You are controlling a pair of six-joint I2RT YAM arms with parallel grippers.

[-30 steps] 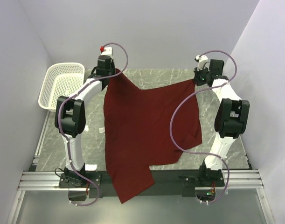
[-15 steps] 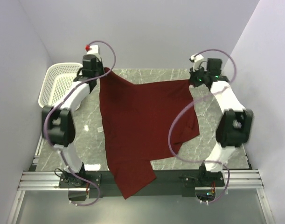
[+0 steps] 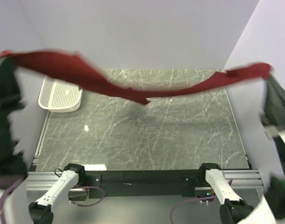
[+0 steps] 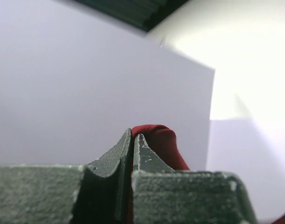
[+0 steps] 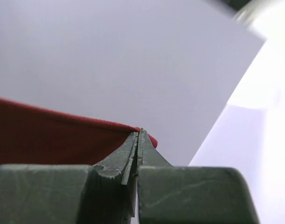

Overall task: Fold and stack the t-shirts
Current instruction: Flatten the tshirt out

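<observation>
Top external view: the t-shirt (image 3: pixel 86 73) is stretched as a narrow band high above the worktop (image 3: pixel 147 135), sagging mid-span and touching nothing below.

Judged step: spreading the cloth before laying it down.

To do it well: hold both corners level with even tension, and lower so the cloth lands flat, away from the basket (image 3: pixel 60 95).

Left pincer (image 4: pixel 132 140): pressed together, pinching a fold of the shirt. Right pincer (image 5: pixel 138 137): likewise, on the opposite edge.
</observation>
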